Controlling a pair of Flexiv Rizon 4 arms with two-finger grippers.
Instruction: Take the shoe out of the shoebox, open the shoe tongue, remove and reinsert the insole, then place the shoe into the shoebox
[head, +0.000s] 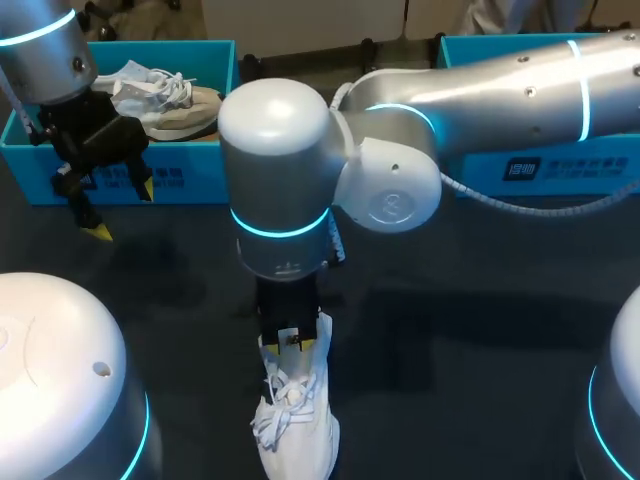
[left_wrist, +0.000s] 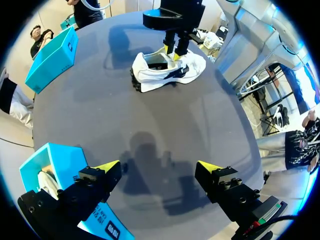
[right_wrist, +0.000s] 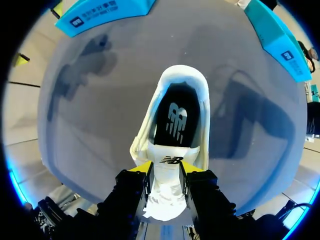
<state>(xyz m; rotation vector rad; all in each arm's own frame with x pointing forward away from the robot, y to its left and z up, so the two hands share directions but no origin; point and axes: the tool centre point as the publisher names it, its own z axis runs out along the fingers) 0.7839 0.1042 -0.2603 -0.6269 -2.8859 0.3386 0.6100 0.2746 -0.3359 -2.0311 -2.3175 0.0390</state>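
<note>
Tool (right_wrist: 167, 168) on tongue (right_wrist: 168, 192); shoebox (head: 203, 168), seemingly shoe-filled

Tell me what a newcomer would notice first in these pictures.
The white shoe sits alone on the near side of the dark table, with the right gripper shut on its tongue from above. At the far left, the left gripper hangs open in front of a bright blue shoebox that holds another shoe.
</note>
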